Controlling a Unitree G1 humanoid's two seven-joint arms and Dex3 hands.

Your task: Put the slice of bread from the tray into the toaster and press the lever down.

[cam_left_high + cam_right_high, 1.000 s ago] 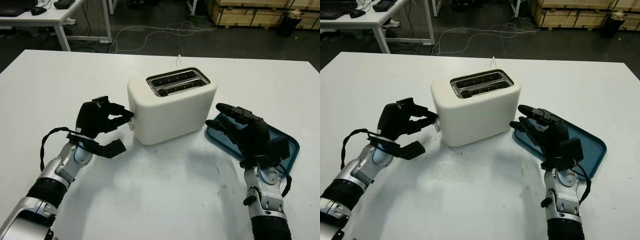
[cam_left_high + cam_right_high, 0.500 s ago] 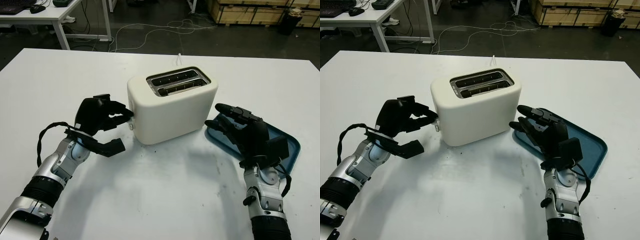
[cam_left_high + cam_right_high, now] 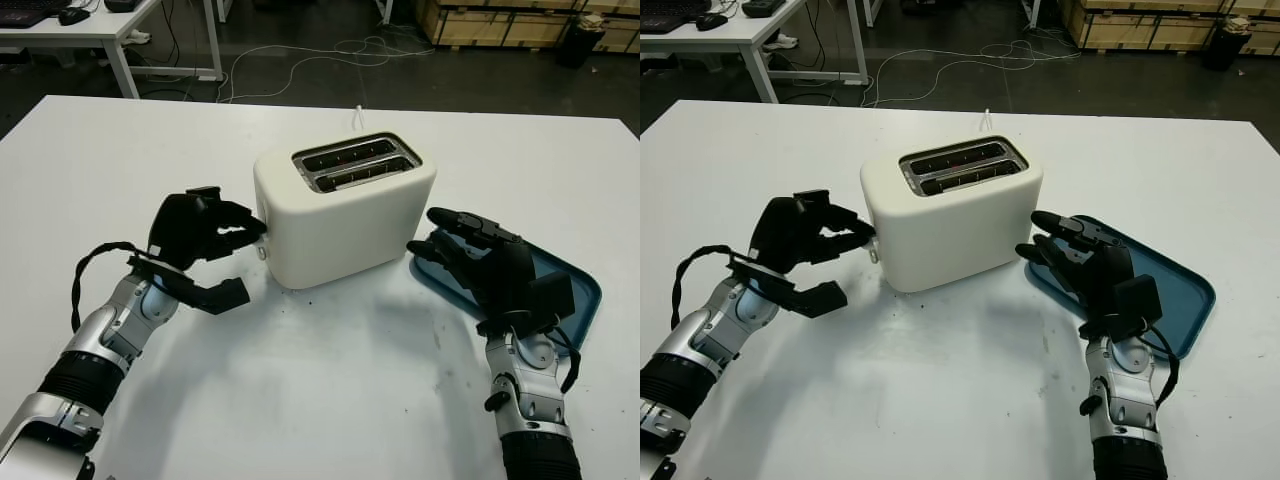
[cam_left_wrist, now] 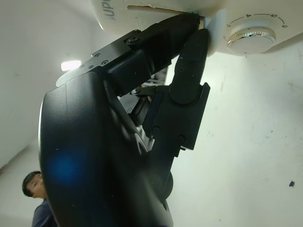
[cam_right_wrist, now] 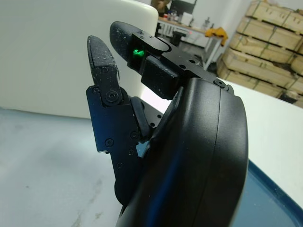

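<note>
A white two-slot toaster (image 3: 345, 208) is seen near the middle of a white table (image 3: 320, 400), its slots facing up. The slice of bread cannot be made out with certainty; a reddish glow is visible deep in the slots, and the blue tray (image 3: 575, 290) to the toaster's right, partly hidden, shows no slice on its visible part. From this it is judged that the bread is already inside.

The left hand (image 3: 200, 235) is held against the toaster's left end, its fingers (image 4: 189, 61) curled together and pressed on the small lever (image 3: 875, 250) by the vertical slot, just beside a numbered dial (image 4: 251, 40). The lever appears low in its slot. The right hand (image 3: 485, 265) is held above the near end of the tray, close to the toaster's right side, open and holding nothing.

The lever-pressing step is judged to be in hand or just finished. Next, the lever would need to be confirmed latched at the bottom of its travel, and the left fingers drawn sideways away without the toaster being nudged
</note>
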